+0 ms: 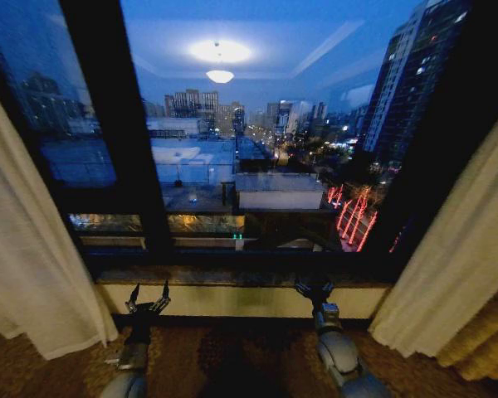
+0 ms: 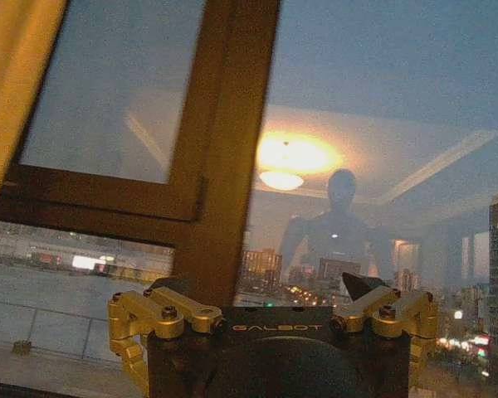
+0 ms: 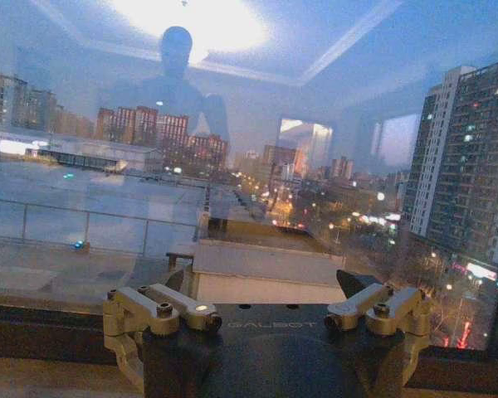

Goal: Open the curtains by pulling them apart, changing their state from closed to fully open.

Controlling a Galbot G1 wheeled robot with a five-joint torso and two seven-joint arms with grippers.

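Left gripper (image 1: 148, 296): low before the window sill (image 1: 232, 276), fingers spread, holding nothing. Right gripper (image 1: 314, 288): likewise at the sill; fingers spread, holding nothing. Sheer curtains (image 1: 29, 249): drawn to either side of the sill, window glass (image 1: 257, 149) bared; task looks complete.
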